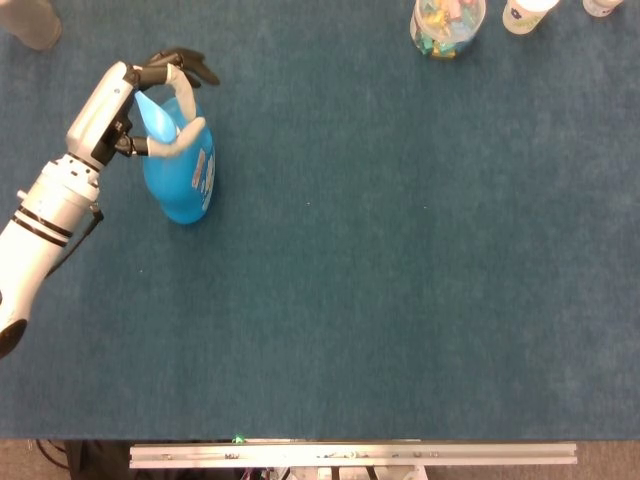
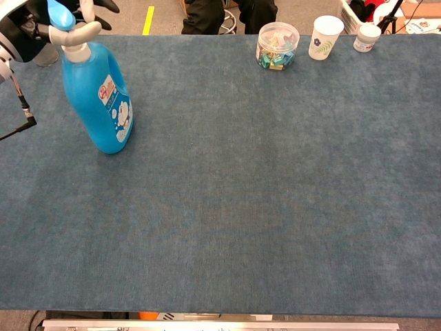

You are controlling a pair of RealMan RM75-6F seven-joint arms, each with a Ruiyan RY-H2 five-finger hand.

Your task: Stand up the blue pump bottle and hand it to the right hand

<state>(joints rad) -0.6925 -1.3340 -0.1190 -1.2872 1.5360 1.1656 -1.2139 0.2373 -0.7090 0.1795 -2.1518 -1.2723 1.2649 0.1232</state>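
The blue pump bottle (image 1: 180,175) stands upright on the blue cloth at the left side of the table; its label (image 2: 114,103) faces right in the chest view. My left hand (image 1: 135,95) is around the pump head (image 2: 58,14) at the top of the bottle, with the dark fingers (image 1: 180,65) reaching past it on the far side and the thumb on the near side. The same left hand (image 2: 27,17) shows at the top left corner of the chest view. My right hand is in neither view.
At the far edge stand a clear tub of colourful clips (image 2: 277,45), a white paper cup (image 2: 324,36) and a small white jar (image 2: 366,36). A grey cup (image 1: 30,22) stands at the far left corner. A metal rail (image 1: 350,455) runs along the near edge.
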